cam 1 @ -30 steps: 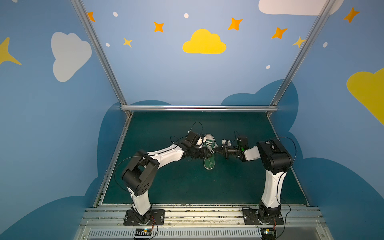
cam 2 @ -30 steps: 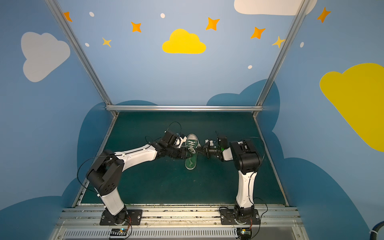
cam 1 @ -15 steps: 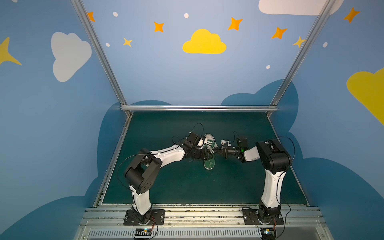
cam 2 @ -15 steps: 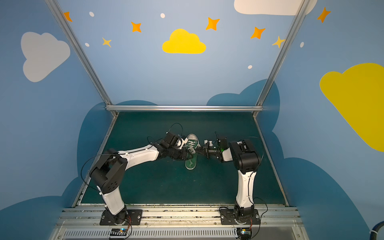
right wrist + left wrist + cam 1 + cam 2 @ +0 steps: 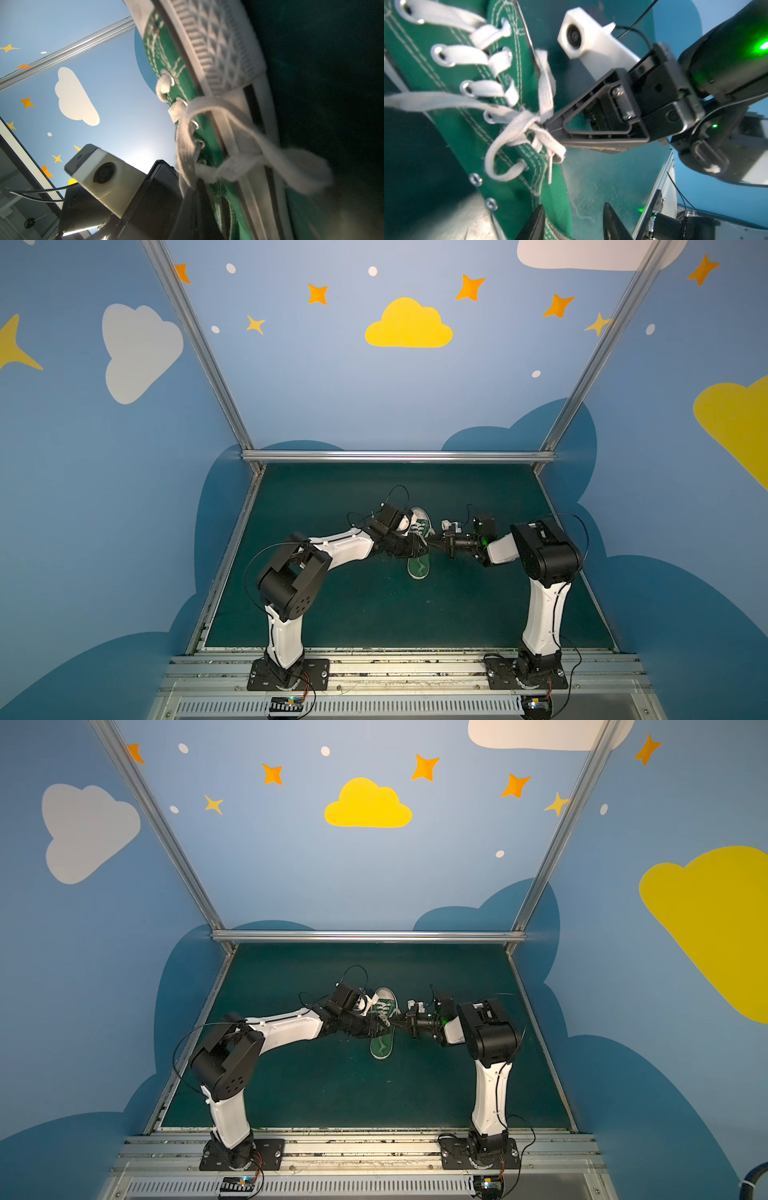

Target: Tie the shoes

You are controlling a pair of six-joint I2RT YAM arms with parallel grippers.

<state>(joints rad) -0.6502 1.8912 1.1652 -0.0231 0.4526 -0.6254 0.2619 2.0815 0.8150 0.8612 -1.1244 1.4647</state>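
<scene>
1. Lying mid-desk (image 5: 332, 614), the green sneaker (image 5: 419, 568) rests sole down, with its toe toward the back wall (image 5: 395, 406) and its heel toward the robot. Its position is unchanged from a second ago.
2. Laces (image 5: 517, 124): white and flat, gathered into a loose knot beside the upper eyelets, with one strand running away across the tongue.
3. Right pincer (image 5: 547, 124): clenched on the laces at the knot. Its placement matches the earlier frames.
4. Left pincer (image 5: 574, 207): released, fingers apart and grasping nothing. One finger is above the canvas, the other above the desk.
5. Left arm (image 5: 345, 547): the elbow has shifted slightly toward the sneaker since the earlier frame.
</scene>
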